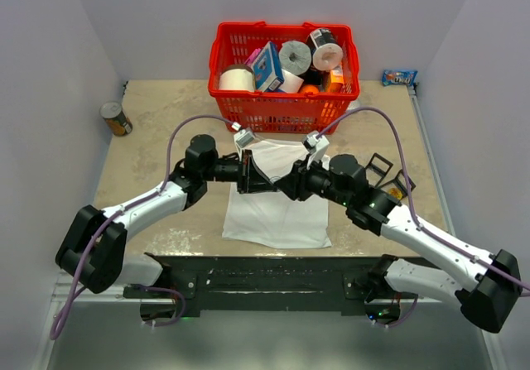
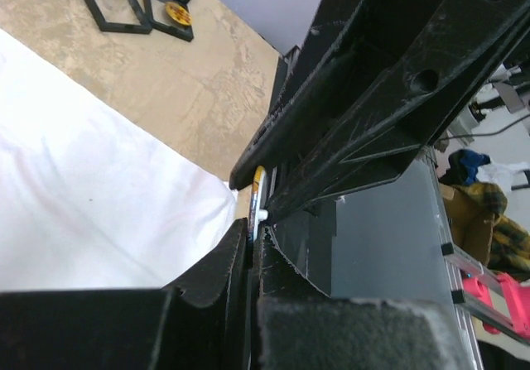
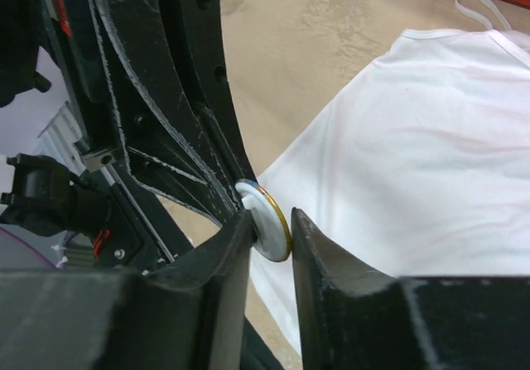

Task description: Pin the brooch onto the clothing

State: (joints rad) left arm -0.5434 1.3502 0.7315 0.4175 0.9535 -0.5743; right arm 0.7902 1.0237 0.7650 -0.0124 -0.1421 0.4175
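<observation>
The white T-shirt (image 1: 277, 217) lies flat on the table's middle, also seen in the left wrist view (image 2: 91, 188) and the right wrist view (image 3: 414, 163). Both grippers meet tip to tip well above its upper part. My left gripper (image 1: 263, 181) (image 2: 251, 236) is shut on the brooch (image 2: 258, 189), which shows edge-on there as a thin gold rim with a white nub. My right gripper (image 1: 286, 184) (image 3: 273, 217) stands slightly open around the same brooch (image 3: 267, 221), a pale disc with a gold rim. One finger touches the disc's back, the other sits at its rim.
A red basket (image 1: 284, 105) of paper rolls and packets stands behind the shirt. A tin can (image 1: 116, 119) sits at the far left, a blue packet (image 1: 398, 77) at the far right. Black square frames (image 1: 379, 170) (image 2: 112, 6) lie right of the shirt.
</observation>
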